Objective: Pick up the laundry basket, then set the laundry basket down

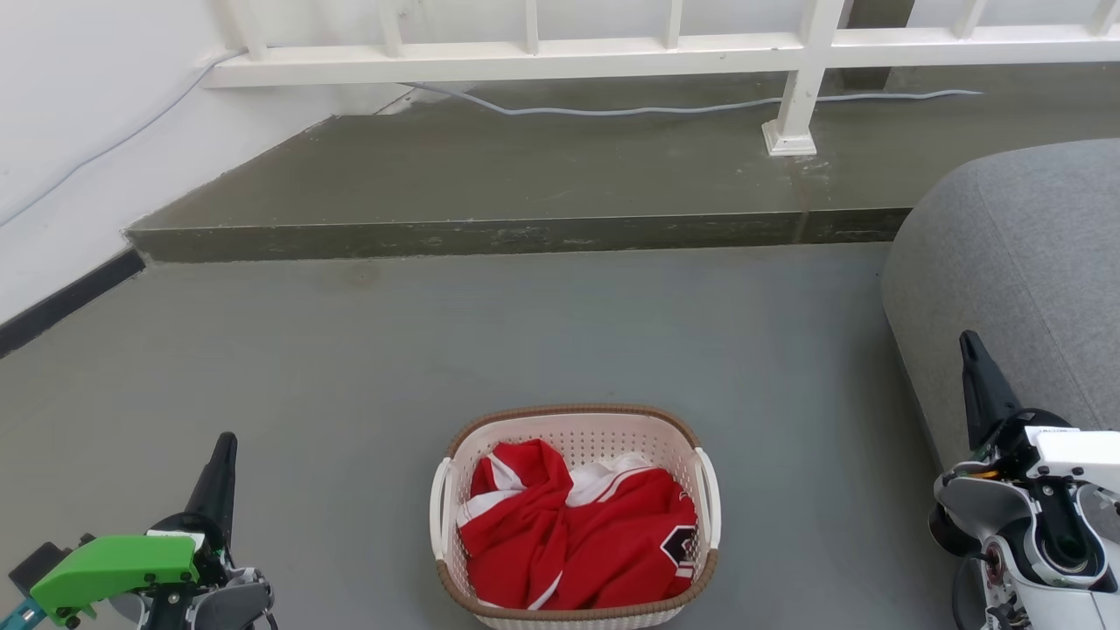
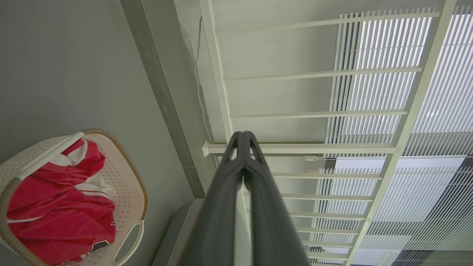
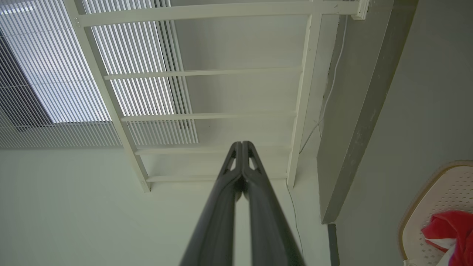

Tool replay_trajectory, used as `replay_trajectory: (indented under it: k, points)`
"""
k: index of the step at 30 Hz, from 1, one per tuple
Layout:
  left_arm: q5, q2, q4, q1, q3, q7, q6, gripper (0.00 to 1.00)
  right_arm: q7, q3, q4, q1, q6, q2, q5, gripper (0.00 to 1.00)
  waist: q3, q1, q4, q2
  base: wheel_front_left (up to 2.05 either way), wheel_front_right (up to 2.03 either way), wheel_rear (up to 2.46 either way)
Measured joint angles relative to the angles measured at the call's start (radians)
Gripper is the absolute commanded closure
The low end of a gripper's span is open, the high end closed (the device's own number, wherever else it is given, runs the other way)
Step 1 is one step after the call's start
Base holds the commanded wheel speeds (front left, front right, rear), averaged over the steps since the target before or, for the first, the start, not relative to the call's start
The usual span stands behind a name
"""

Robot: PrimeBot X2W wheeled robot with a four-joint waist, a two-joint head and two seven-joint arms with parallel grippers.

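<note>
The laundry basket (image 1: 573, 423) stands on the grey floor at the bottom centre of the head view, cream-white and perforated with a brown rim and white loop handles on both sides. A red and white garment (image 1: 577, 534) fills it. My left gripper (image 1: 226, 440) is well to the basket's left, shut and empty. My right gripper (image 1: 966, 339) is far to its right beside the sofa, also shut with nothing held. The left wrist view has the basket (image 2: 127, 192) at lower left and that gripper (image 2: 243, 133) shut. In the right wrist view the basket (image 3: 439, 188) is at the right edge, the gripper (image 3: 242, 143) shut.
A raised dark step (image 1: 507, 234) crosses the floor behind the basket, with a white railing (image 1: 525, 59) and a grey cable (image 1: 665, 108) on it. A grey sofa (image 1: 1015, 262) bulges in at the right. A white wall with a black baseboard (image 1: 61, 302) runs along the left.
</note>
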Motion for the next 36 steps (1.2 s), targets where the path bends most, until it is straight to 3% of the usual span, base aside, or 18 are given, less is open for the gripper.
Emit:
replay_trajectory:
  k: [36]
  points:
    - [0.0, -0.002, 0.002, -0.011, 0.004, 0.0, 0.0, 1.0, 0.0, -0.002, 0.0, 0.0, 0.001, 0.002, 0.0, 1.0, 0.0, 0.0, 0.0, 0.0, 0.0, 0.0, 0.0]
